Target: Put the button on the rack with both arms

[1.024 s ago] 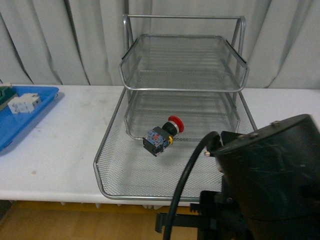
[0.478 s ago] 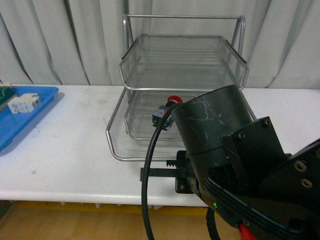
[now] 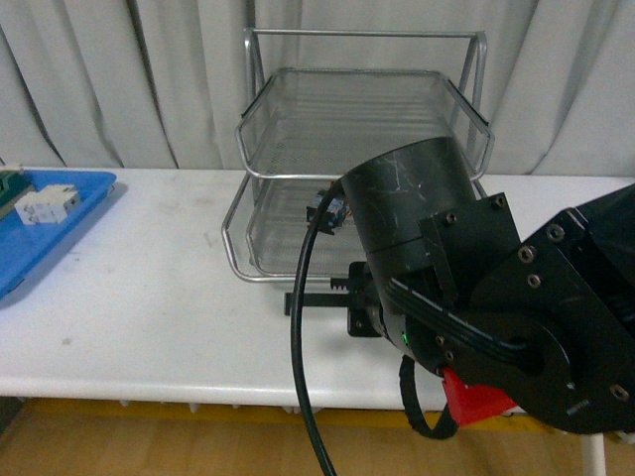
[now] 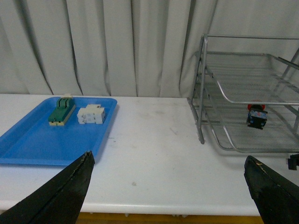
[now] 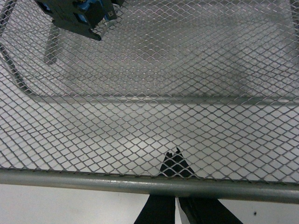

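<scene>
- Now: button (image 4: pixel 256 115) lying on its side inside the rack (image 3: pixel 362 149), on the sliding middle tray mesh under the top tier; red cap toward the rack's back, black-blue body toward the front, long axis running roughly front to back, slightly slanted.
- Right gripper (image 5: pixel 176 156) closed, fingers shut beneath the mesh at the tray's front rail, right at the tray's front edge; reaches under the tray lip, though contact only partly visible.
- Button well beyond the right fingers, further into the tray and off to one side in the right wrist view (image 5: pixel 77 14).
- Right arm far nearer to button and rack; bulk of it blocking the lower right of the front view.
- Left gripper (image 4: pixel 170 186) wide open, empty, hanging over bare worktop (image 4: pixel 154 154), rack off to one side, blue tray (image 4: pixel 28 144) to the other.
- Versus a second ago: middle tray then pulled far out toward the worktop edge with button in the open; now pushed mostly back in, button carried under the top tier, right arm swung forward with it.
- Probable step: finishing the push-in, then opening the gripper.
</scene>
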### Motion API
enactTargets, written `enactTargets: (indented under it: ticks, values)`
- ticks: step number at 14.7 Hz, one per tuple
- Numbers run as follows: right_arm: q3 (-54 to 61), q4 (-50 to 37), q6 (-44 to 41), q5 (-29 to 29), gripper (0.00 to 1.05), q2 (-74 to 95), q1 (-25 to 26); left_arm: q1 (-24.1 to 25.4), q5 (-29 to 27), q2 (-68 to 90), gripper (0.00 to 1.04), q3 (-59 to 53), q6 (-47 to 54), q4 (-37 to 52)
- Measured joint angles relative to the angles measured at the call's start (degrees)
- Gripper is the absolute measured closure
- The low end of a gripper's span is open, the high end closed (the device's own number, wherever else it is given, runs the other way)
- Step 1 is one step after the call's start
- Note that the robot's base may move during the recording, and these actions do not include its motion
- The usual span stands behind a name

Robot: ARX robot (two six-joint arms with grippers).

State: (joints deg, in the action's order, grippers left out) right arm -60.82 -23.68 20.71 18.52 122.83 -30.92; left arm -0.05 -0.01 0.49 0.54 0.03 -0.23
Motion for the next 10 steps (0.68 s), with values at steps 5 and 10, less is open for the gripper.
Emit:
enactTargets:
  ticks: [5,10]
  values:
    - [-11.06,-5.33,-8.59,-0.24,1.03,7.8,2.12,0.0,0.0,0.0,0.07,0.0,0.0,0.02]
    - [16.7,-24.06,-8.5,-4.02,1.03,-10.78,2.45,0.0,0.02,0.0,0.07,0.0,0.0,0.0]
